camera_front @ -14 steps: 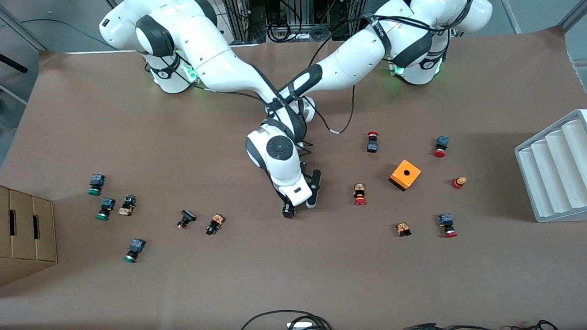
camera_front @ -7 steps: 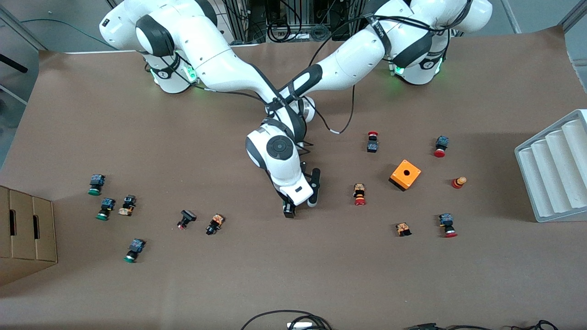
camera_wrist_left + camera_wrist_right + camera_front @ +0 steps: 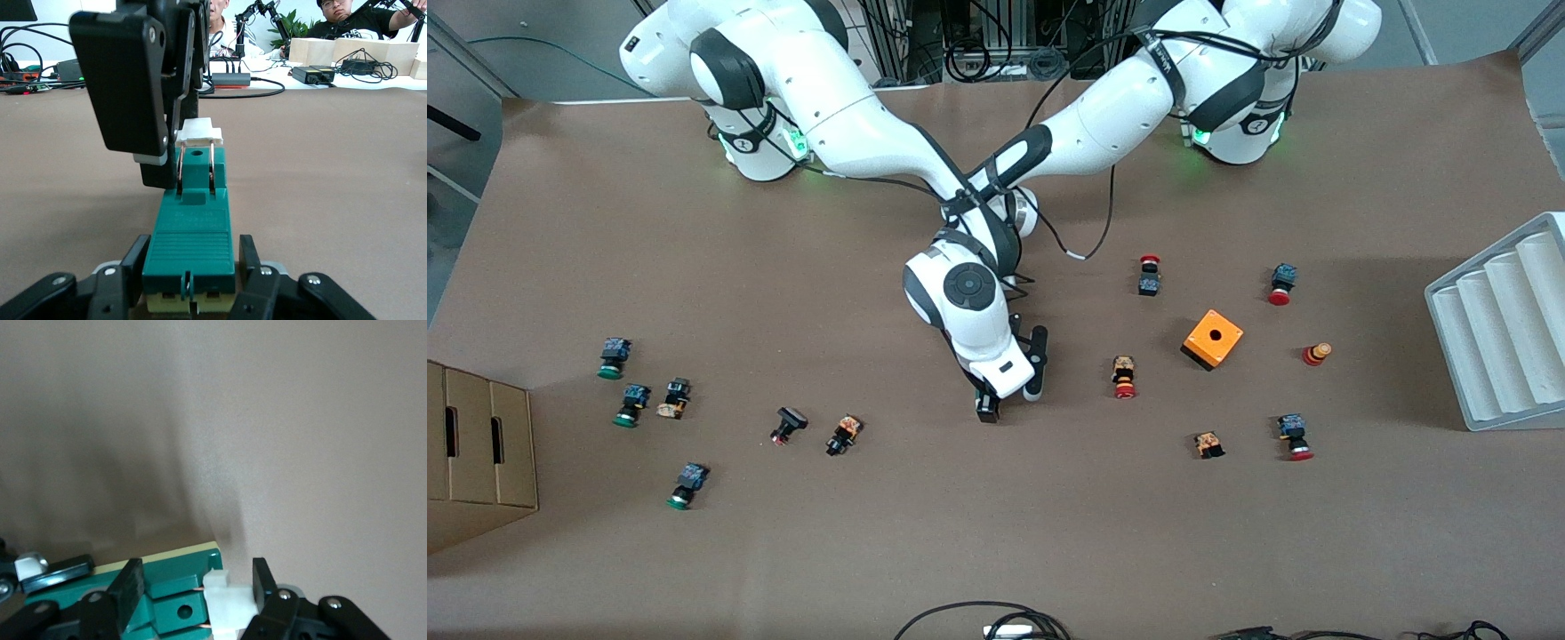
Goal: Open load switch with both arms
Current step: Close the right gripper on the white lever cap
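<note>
The load switch (image 3: 190, 233) is a narrow green block lying on the brown table, with a white sliding piece (image 3: 199, 132) at one end. Thin copper rods show between that piece and the green body. My left gripper (image 3: 192, 253) is part open around the switch's other end, one finger at each long side. My right gripper (image 3: 197, 577) is open over the sliding end: one finger stands over the green body (image 3: 180, 587), and the white piece (image 3: 227, 600) lies against the other. In the front view the right gripper (image 3: 1011, 384) hangs at mid-table and hides the switch and the left gripper.
Small push buttons lie scattered; the nearest are a red-capped one (image 3: 1124, 377) and an orange-and-black one (image 3: 844, 435). An orange box with a hole (image 3: 1213, 339) sits toward the left arm's end, a grey ribbed tray (image 3: 1503, 329) at that edge, and a cardboard box (image 3: 476, 453) at the right arm's end.
</note>
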{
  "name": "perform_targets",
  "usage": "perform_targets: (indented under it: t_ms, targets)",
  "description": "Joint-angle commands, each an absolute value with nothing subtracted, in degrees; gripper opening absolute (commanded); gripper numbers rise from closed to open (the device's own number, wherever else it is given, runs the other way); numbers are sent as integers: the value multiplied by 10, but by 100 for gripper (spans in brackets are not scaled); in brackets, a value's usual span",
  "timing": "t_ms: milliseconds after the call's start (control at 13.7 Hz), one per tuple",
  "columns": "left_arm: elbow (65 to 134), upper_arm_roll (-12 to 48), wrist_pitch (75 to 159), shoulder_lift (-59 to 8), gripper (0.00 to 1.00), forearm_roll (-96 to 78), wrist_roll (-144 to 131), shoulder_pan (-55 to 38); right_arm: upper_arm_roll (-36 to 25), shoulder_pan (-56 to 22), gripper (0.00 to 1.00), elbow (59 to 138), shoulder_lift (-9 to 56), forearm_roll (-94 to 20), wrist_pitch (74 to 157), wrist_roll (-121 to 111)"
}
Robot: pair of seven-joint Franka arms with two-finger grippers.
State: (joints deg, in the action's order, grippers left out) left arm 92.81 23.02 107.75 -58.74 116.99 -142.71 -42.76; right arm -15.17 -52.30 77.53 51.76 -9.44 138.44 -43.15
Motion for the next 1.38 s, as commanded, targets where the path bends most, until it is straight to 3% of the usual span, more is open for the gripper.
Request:
perform_targets:
  t_ms: [0, 218, 1310]
  targets:
    - [917, 224, 1072, -598, 59, 1176, -1434, -436, -173, -519, 73, 782, 520, -85, 1390, -451]
    - [917, 224, 1072, -598, 59, 1175, -1434, -436, -182, -519, 65, 783, 520, -85, 1390, -453]
    - [918, 224, 1072, -598, 59, 1176, -1435, -436, -185, -517, 65, 800, 507, -85, 1377, -468]
